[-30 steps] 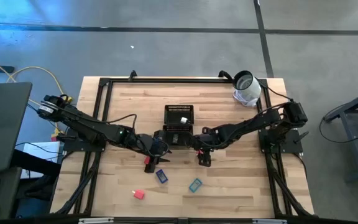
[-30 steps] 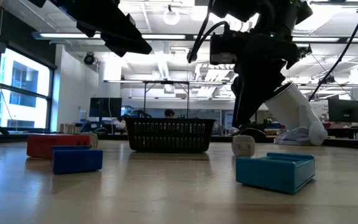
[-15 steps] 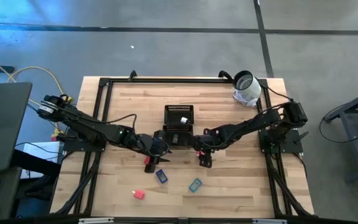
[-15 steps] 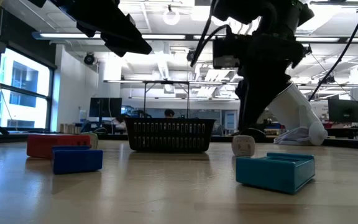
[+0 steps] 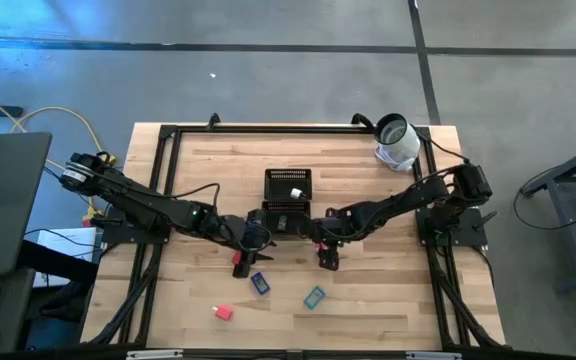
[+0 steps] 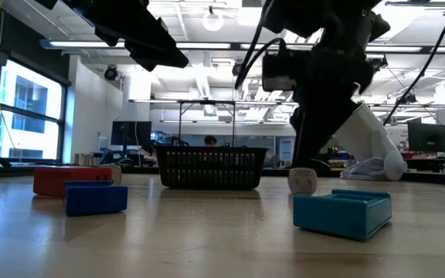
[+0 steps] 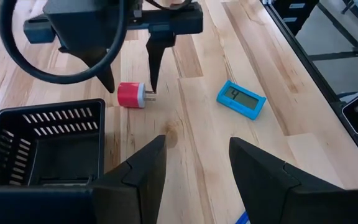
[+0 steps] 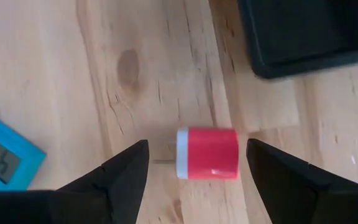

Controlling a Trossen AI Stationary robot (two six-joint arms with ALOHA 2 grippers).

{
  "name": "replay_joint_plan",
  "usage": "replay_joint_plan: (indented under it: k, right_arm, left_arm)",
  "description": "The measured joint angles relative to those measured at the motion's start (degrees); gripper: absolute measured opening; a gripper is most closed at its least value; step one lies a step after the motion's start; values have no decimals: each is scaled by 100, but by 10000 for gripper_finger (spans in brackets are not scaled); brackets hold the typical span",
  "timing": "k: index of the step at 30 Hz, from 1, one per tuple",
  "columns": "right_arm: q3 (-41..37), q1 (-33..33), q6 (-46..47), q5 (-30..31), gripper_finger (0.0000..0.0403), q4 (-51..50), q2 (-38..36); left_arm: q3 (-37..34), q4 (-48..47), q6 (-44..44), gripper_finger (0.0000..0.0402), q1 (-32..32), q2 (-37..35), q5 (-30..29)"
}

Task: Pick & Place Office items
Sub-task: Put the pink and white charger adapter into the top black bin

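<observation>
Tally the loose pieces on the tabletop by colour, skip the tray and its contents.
red pieces: 2
blue piece: 1
teal piece: 1
red-and-white piece: 1
Total: 5

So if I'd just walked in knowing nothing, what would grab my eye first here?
Probably the two dark arms meeting mid-table beside the black mesh tray. The right gripper hangs with open jaws directly over a small red-and-white block lying on the wood. A teal block with a display lies a little way off.
</observation>
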Motion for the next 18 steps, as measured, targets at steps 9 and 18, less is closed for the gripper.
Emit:
replay_joint_plan:
  k: [9,18]
  right_arm:
    - [19,-26,-6,-285,247,155,552]
    - [21,-24,-110,-265,214,229,563]
  left_arm:
    - [-9,-11,-4,171,0,2,-1]
    - [-9,-20,-13,171,0,3,0]
